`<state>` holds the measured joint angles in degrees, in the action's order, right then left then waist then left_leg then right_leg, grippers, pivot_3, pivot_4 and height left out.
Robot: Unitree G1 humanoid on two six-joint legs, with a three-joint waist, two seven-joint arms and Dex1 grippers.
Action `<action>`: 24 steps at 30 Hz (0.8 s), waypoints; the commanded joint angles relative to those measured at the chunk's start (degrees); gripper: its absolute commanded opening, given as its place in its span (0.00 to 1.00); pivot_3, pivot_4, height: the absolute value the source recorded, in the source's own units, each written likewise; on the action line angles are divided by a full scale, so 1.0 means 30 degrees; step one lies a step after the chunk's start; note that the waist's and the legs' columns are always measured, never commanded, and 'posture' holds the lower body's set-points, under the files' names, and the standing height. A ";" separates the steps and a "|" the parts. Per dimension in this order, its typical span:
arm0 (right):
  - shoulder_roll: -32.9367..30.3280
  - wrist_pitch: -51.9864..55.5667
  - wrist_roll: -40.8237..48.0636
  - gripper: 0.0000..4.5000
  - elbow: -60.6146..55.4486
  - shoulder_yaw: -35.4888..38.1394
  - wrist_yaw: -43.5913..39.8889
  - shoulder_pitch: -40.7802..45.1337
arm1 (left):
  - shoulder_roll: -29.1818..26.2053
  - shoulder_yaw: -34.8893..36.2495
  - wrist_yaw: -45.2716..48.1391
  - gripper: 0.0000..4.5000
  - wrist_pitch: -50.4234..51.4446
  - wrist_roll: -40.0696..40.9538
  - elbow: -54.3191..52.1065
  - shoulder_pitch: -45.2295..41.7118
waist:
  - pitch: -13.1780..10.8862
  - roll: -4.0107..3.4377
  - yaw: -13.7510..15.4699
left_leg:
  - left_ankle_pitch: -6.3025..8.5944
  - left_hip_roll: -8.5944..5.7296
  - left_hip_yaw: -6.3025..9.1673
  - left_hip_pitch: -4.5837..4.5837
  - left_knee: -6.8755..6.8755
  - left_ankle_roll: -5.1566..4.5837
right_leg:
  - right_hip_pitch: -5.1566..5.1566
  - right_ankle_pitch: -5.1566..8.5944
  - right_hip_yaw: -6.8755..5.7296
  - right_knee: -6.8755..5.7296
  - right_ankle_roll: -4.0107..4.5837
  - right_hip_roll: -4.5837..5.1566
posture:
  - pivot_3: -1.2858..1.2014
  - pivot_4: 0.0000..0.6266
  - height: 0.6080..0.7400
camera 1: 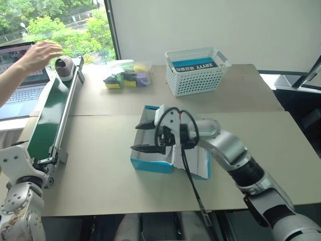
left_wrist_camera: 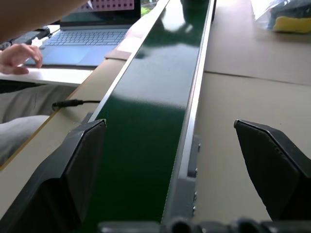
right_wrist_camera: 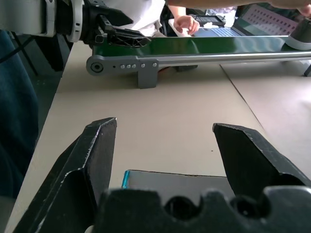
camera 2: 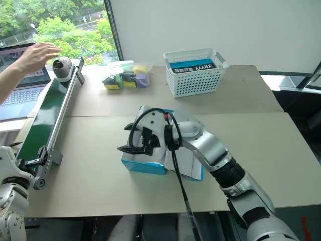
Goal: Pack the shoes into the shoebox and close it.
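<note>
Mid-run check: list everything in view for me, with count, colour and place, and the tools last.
shoebox: one, blue, table centre, under the right tool
shoe: one, grey-beige, far end of the belt
conveyor belt: one, green, table's left side
basket: one, white lattice, far side
bag of small items: one, clear, beside the basket
laptop: one, far left
person's hands: two, one by the shoe, one by the laptop
left tool: open, over the belt's near end
right tool: open, empty, over the shoebox
</note>
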<state>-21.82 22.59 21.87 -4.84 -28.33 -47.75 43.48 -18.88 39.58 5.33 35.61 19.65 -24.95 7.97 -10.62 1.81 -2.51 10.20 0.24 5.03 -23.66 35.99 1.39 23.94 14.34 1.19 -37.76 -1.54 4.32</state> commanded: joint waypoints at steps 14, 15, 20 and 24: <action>0.3723 -0.0709 -0.2237 0.99 0.2222 0.0781 -0.0105 -0.0060 | -0.0710 0.0342 0.0385 1.00 -0.0935 -0.0189 0.0433 0.0817 | 0.0013 0.0021 0.0064 | 0.0019 0.0004 -0.0002 -0.0008 -0.0009 0.0041 | 0.0018 -0.0036 0.0008 -0.0017 0.0062 0.0002 | 0.52 0.24 0.93; 0.3756 -0.0603 -0.2308 0.99 0.2199 0.0760 -0.0141 -0.0095 | -0.0745 0.0258 0.0356 1.00 -0.0909 -0.0249 0.0474 0.0809 | 0.0014 0.0021 0.0060 | 0.0019 0.0005 -0.0002 -0.0006 -0.0010 0.0042 | 0.0020 -0.0036 0.0008 -0.0021 0.0062 0.0001 | 0.52 0.24 0.93; 0.3887 -0.0135 -0.2663 0.99 0.1898 0.0698 -0.0046 -0.0432 | -0.0932 -0.0027 0.0400 1.00 -0.0815 -0.0296 0.0708 0.0727 | 0.0014 0.0022 0.0042 | 0.0020 0.0005 -0.0003 -0.0008 -0.0014 0.0043 | 0.0026 -0.0036 0.0009 -0.0025 0.0062 0.0002 | 0.52 0.24 0.93; 0.4102 0.0163 -0.2755 0.99 0.1819 0.0874 0.0196 -0.0618 | -0.1088 -0.0133 0.0382 1.00 -0.0782 -0.0349 0.0843 0.0646 | 0.0014 0.0022 0.0026 | 0.0020 0.0005 -0.0005 -0.0008 -0.0014 0.0043 | 0.0030 -0.0036 0.0012 -0.0038 0.0063 0.0001 | 0.52 0.24 0.93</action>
<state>-10.30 22.72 13.65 2.85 -27.64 -47.75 41.68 -21.03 38.88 6.44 34.13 19.11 -21.85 10.06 -10.57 1.87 -2.44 10.26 0.25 5.02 -23.68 35.95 1.52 24.03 14.23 1.23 -37.88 -1.35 4.33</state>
